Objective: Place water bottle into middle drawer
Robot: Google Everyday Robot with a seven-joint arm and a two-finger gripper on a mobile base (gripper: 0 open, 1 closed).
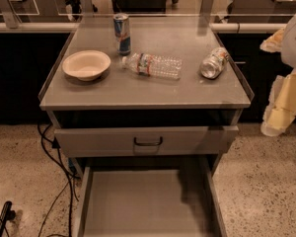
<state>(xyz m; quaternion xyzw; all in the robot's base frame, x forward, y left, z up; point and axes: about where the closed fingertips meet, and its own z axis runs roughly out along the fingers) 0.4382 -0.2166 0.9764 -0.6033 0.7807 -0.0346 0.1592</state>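
The water bottle (152, 64) lies on its side on the grey cabinet top (138, 95), near the middle, with its white cap pointing left. The middle drawer (143, 201) stands pulled out below, and its flat grey floor is bare. My gripper (280, 107), white and pale yellow, hangs at the right edge of the view. It is beside the cabinet's right front corner, off the top and well right of the bottle. It holds nothing that I can see.
A cream bowl (86, 64) sits at the top's left. A tall blue-and-silver can (122, 33) stands behind the bottle. A stubby silver can (214, 63) lies at the right. The upper drawer front with its black loop handle (148, 142) sits above the open drawer. Cables (56, 181) trail on the floor at the left.
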